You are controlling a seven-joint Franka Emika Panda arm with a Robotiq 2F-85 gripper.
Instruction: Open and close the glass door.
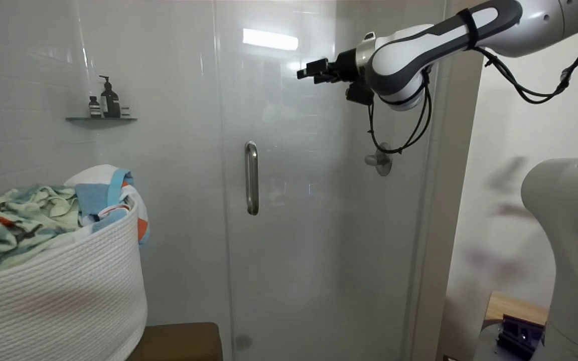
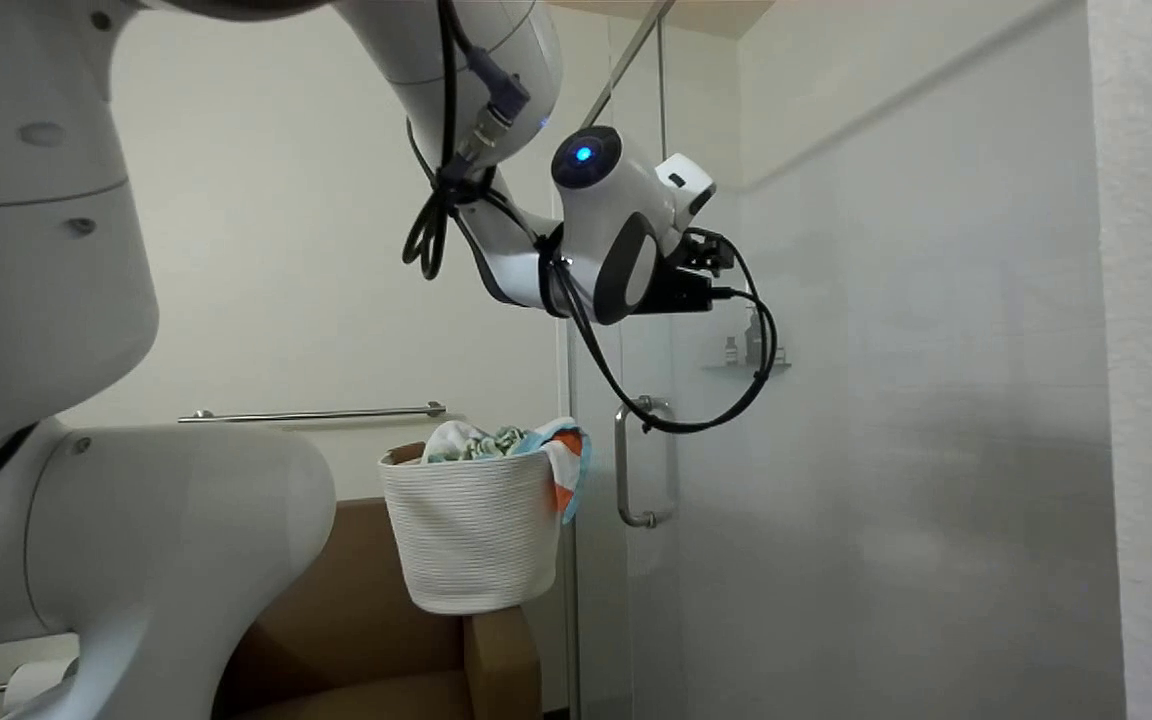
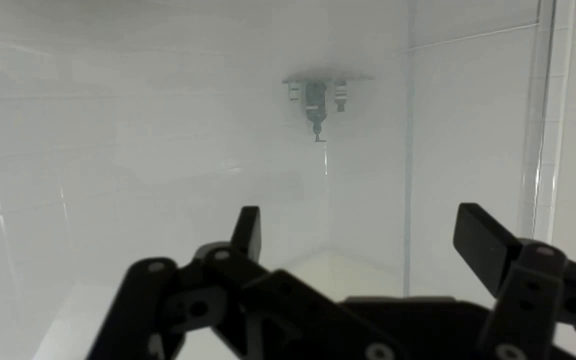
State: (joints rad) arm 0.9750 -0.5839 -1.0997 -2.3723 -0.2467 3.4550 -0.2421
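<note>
While the tool [image 3: 360, 227] hangs in the air, we see its fingers [image 3: 485, 245] spread wide apart in the wrist view. Behind the tool in an exterior view, the glass door [image 1: 294, 260] reaches above and below it, and the door's vertical metal handle [image 1: 252, 178] sits lower than the tool, well apart from it. Also lower than the tool, we make out a round fitting [image 1: 384, 164] through the door. Farther away, beyond the tool's fingers in the wrist view, a corner shelf [image 3: 330, 80] carries a dark pump bottle [image 3: 316, 102]. Well below the tool's level, we find a white woven basket [image 2: 471, 530] heaped with cloths [image 2: 496, 442], seemingly resting on a brown seat [image 2: 356, 600].
</note>
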